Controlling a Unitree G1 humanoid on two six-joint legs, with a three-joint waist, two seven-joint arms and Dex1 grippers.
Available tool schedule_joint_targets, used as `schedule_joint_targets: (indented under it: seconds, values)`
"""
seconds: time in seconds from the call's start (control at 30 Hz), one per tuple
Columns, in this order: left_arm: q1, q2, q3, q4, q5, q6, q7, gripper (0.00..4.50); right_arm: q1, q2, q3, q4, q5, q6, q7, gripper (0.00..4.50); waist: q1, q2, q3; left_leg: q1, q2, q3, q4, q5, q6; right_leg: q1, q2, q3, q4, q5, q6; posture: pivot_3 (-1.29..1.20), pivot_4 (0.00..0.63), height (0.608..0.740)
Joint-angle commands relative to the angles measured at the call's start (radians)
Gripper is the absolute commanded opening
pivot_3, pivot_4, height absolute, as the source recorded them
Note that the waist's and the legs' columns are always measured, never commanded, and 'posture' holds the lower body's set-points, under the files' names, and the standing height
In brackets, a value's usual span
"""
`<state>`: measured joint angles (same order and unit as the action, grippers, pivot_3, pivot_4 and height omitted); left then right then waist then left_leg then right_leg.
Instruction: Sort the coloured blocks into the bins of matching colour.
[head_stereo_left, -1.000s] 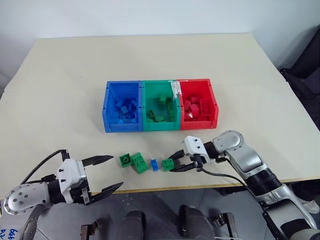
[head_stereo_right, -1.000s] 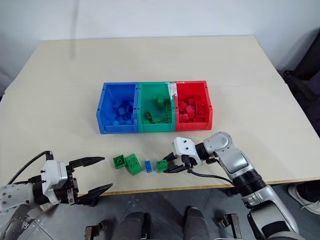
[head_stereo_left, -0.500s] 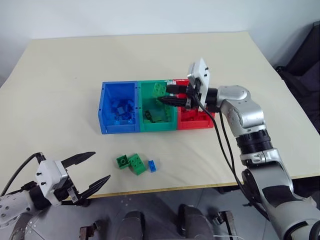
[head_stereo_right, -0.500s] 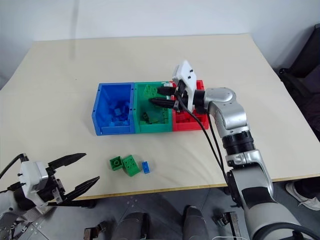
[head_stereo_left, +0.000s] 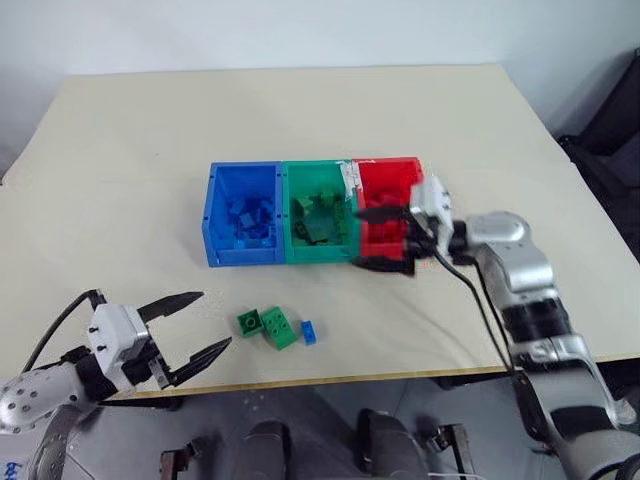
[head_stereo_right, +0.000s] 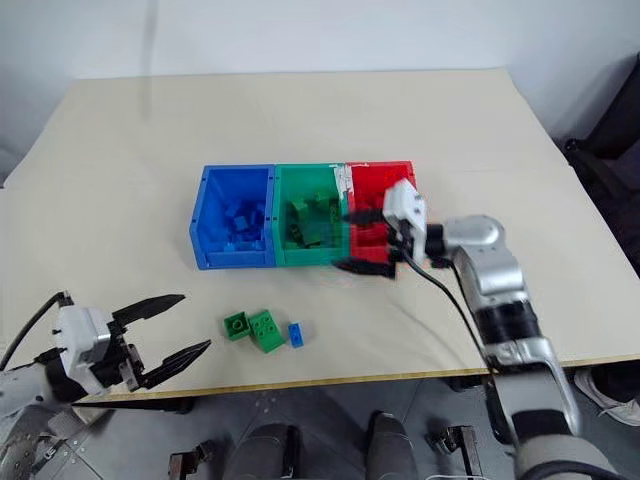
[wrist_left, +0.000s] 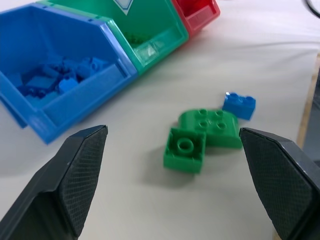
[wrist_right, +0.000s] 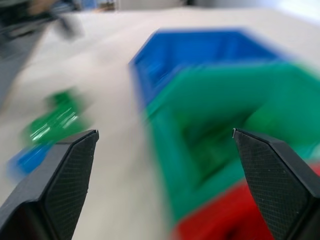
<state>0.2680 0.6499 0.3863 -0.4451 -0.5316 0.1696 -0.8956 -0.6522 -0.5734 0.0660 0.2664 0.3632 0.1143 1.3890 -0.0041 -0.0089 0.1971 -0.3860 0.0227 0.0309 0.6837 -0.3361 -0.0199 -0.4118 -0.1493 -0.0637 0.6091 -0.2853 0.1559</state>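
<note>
The bins stand as a row mid-table: blue bin (head_stereo_left: 213, 215), green bin (head_stereo_left: 287, 215) and red bin (head_stereo_left: 412, 172), each with blocks of its own colour inside. Three blocks lie loose near the table's front edge: a small green block (head_stereo_left: 249, 321), a larger green block (head_stereo_left: 279, 326) and a small blue block (head_stereo_left: 308, 331). My right gripper (head_stereo_left: 362, 240) hovers at the front of the bins where green meets red, pointing left, open and empty. My left gripper (head_stereo_left: 213, 320) is open and empty at the front edge, left of the loose blocks; its fingers (wrist_left: 80, 165) frame them.
The beige table (head_stereo_left: 120, 150) stretches wide behind and beside the bins. Its front edge (head_stereo_left: 330, 378) runs just below the loose blocks. A dark chair shape (head_stereo_left: 610, 130) stands past the table's right side.
My right gripper lifted a green block from the front of the table, carried it over the green bin, opened, and has drawn back to the bins' front. That block is gone from the loose group.
</note>
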Motion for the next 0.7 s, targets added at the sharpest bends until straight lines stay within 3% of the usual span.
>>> schedule_joint_targets:
  seconds: [0.03, 0.2, 0.3, 0.5, 0.7]
  values:
    - [-0.079, 0.015, -0.072, 0.014, 0.013, -0.007, -0.023, 4.5, 0.074, -0.094, -0.063, -0.026, 0.002, -0.12, 0.075, 4.47, 0.001, 0.0, 0.0, 0.001, 0.0, 0.0, 0.0, 0.0, 0.0, 0.0, 0.0, 0.0, 0.0, 0.0, 0.0, 0.0, 0.15, 0.74]
    - [-0.217, 0.006, -0.189, 0.059, 0.058, -0.03, -0.049, 4.5, 0.163, -0.211, -0.116, 0.057, -0.008, -0.198, 0.114, 4.47, 0.002, 0.0, 0.0, 0.001, 0.0, 0.002, 0.0, 0.0, 0.0, 0.001, 0.0, 0.0, 0.0, 0.0, 0.001, 0.0, 0.15, 0.74]
    - [-0.26, 0.003, -0.227, 0.079, 0.078, -0.045, -0.058, 4.5, 0.189, -0.216, -0.097, 0.042, -0.01, -0.223, 0.126, 4.47, -0.003, 0.0, 0.0, 0.002, 0.002, 0.003, 0.0, 0.0, -0.001, 0.0, 0.001, 0.0, 0.0, 0.0, 0.001, 0.0, 0.15, 0.74]
    - [-0.224, 0.054, -0.221, 0.079, 0.11, -0.061, -0.091, 4.5, 0.177, -0.164, -0.059, -0.048, 0.024, -0.177, 0.121, 4.47, -0.019, 0.0, 0.0, 0.004, 0.003, 0.005, 0.0, 0.001, -0.001, 0.001, 0.001, 0.001, 0.0, 0.0, 0.0, 0.0, 0.15, 0.74]
    - [-0.174, 0.162, -0.275, -0.084, 0.14, 0.056, -0.08, 4.5, 0.268, -0.217, -0.104, -0.198, 0.098, -0.166, 0.155, 4.47, -0.001, 0.0, 0.0, 0.003, 0.003, 0.005, 0.0, 0.0, -0.001, 0.001, 0.001, 0.001, 0.0, 0.0, 0.0, 0.0, 0.15, 0.74]
